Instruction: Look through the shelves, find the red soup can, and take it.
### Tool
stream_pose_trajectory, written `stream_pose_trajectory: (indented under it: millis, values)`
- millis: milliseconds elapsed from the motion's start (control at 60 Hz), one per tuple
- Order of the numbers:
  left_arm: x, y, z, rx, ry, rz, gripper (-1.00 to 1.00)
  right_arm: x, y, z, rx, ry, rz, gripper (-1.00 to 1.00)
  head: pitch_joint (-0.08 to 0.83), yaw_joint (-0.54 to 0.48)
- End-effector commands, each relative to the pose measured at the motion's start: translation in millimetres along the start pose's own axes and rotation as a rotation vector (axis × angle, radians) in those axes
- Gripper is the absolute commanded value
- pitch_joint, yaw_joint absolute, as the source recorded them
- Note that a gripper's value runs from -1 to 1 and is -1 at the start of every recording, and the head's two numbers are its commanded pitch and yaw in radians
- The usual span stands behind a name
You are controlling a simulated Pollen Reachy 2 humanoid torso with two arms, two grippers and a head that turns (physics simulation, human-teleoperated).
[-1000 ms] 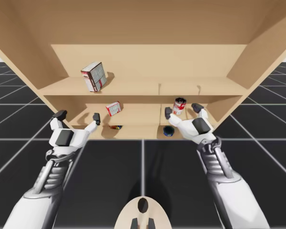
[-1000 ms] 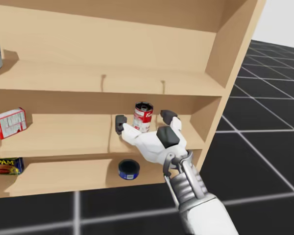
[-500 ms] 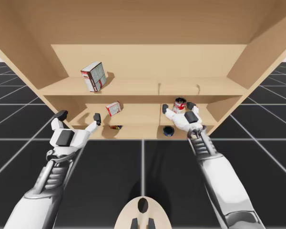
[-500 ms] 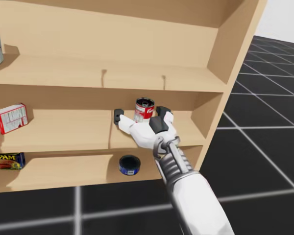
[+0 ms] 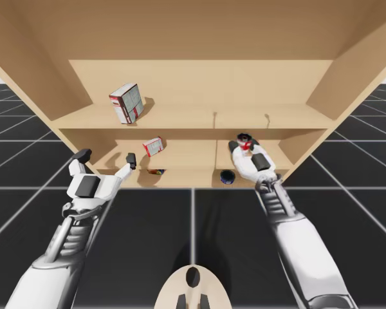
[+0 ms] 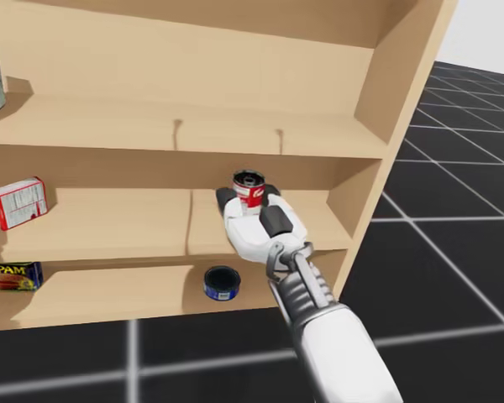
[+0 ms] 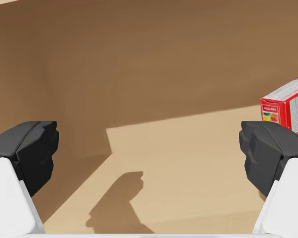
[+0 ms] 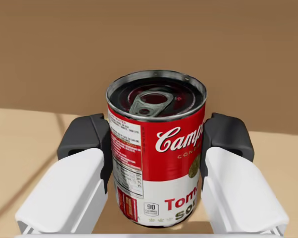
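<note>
The red soup can (image 8: 156, 148) stands upright on the middle shelf, right of a thin shadow, between the fingers of my right gripper (image 8: 156, 141). Both dark pads press its sides, so that gripper is shut on it. The high view shows the can (image 5: 244, 138) under the upper shelf board with my right gripper (image 5: 242, 146) around it. In the head view the can's top (image 6: 249, 181) shows above the same gripper (image 6: 248, 200). My left gripper (image 5: 107, 156) hangs open at the shelf's left front, nothing between its fingers (image 7: 25, 148).
A small red-and-white box (image 5: 153, 146) lies on the middle shelf's left half, beside my left gripper (image 7: 288, 106). A larger box (image 5: 127, 103) stands on the upper shelf. On the bottom shelf are a flat blue tin (image 6: 222, 283) and a blue rectangular tin (image 6: 13, 275).
My right arm has reached deeper into the middle shelf and its fingers have closed onto the red soup can. My head has turned slightly. The left arm has stayed put.
</note>
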Motion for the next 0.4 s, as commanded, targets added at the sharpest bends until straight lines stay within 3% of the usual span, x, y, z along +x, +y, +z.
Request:
stream_pose_trajectory:
  millis: [17,200,400]
  values:
    - [0,-0.1,0,0.0,0.0,0.0,-1.0,37,8.4,17,0.021,-0.114,0.007,1.0,0.413,-0.3]
    - [0,-0.3,0,-0.001,0.0,-0.001,-1.0,61,12.8,66,0.054,-0.171,0.006,1.0,0.408,-0.3]
    - [0,-1.6,1,-0.007,0.001,-0.002,-1.0,56,12.2,130,0.086,-0.158,0.005,1.0,0.403,-0.31]
